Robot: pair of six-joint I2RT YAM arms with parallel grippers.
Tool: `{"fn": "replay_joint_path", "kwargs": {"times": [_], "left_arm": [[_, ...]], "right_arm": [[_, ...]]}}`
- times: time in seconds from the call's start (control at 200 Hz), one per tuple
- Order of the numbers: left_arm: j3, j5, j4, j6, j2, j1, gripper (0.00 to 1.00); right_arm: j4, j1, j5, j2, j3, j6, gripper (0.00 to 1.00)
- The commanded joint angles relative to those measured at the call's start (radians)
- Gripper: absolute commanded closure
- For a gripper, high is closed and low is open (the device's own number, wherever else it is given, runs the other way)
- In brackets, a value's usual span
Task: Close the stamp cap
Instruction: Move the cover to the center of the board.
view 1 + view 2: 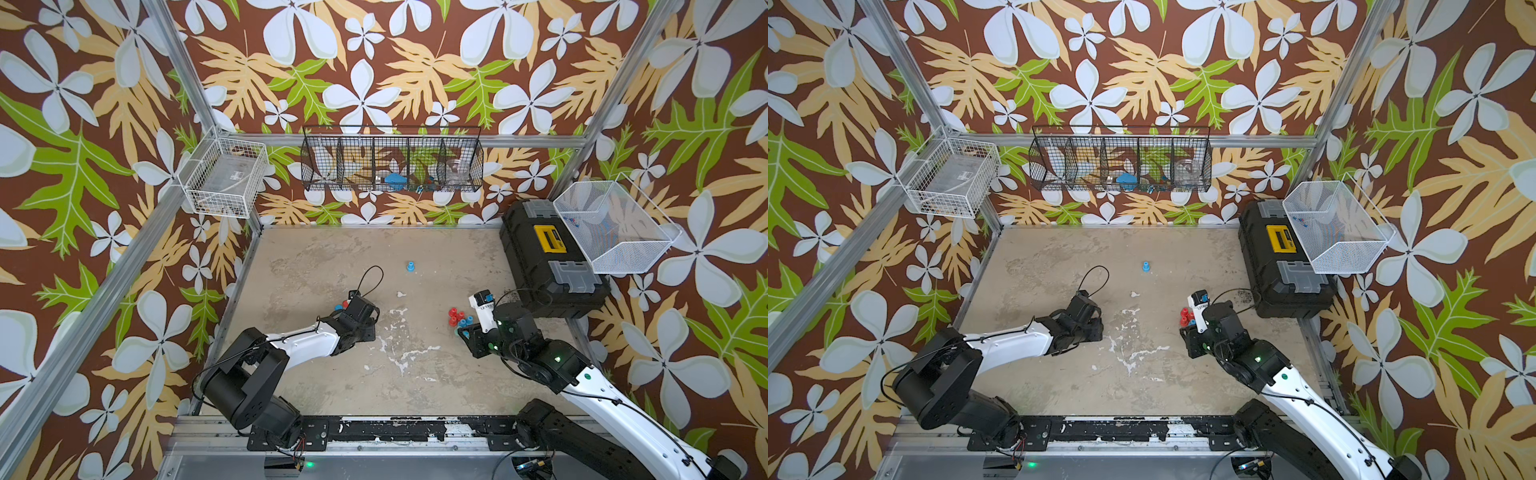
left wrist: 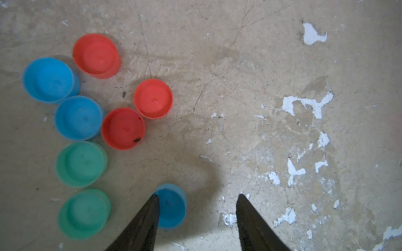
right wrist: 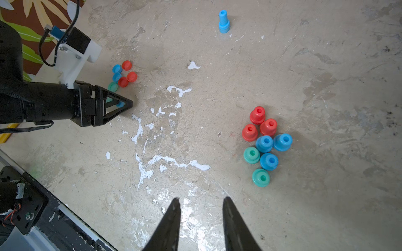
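Observation:
Several loose round caps lie open side up on the table: red, blue and green. My left gripper hangs open over them. One blue cap lies inside the gap, close to one finger, and the jaws stand wider than it. A cluster of uncapped red, blue and green stamps stands upright near my right arm. A single blue stamp stands alone farther back, also visible in a top view. My right gripper is open and empty above bare table.
A black toolbox sits at the table's right edge with a white mesh basket above it. A black wire rack hangs on the back wall and a white wire basket at the left corner.

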Motion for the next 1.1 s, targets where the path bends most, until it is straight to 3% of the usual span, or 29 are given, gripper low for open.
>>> {"fn": "replay_joint_path", "kwargs": {"times": [0.0, 0.601, 1.096], "left_arm": [[0.016, -0.020, -0.027, -0.014, 0.001, -0.014, 0.41], [0.017, -0.026, -0.022, -0.020, 0.044, -0.033, 0.41], [0.156, -0.029, -0.013, -0.067, 0.191, -0.183, 0.41]], "right_arm": [[0.015, 0.003, 0.001, -0.003, 0.001, 0.010, 0.66], [0.014, 0.006, -0.004, -0.013, 0.001, 0.011, 0.66], [0.009, 0.006, 0.001, -0.017, 0.005, 0.015, 0.66]]}}
